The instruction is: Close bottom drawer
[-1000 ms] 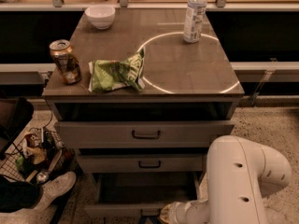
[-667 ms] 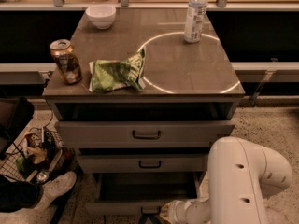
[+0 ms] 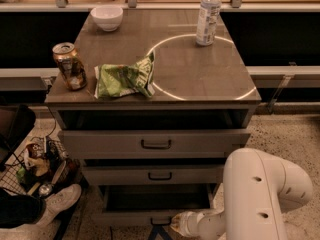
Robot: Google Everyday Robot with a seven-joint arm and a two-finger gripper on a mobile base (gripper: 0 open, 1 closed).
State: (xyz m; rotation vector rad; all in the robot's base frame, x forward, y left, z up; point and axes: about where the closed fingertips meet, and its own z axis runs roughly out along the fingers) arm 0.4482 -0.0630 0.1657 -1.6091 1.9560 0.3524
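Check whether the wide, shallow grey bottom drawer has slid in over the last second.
Yes, a little. The wide grey bottom drawer juts a little less far than before beyond the middle grey drawer above it; the gripper is low at its front panel.

Tool [image 3: 159, 231] before bottom drawer [image 3: 125, 217]

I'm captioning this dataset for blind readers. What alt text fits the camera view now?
The bottom drawer of the grey cabinet is pulled out, bare inside, with the robot's gripper at its front panel near the picture's lower edge. On top sit a white bowl, a can, a crumpled green bag and a clear bottle.
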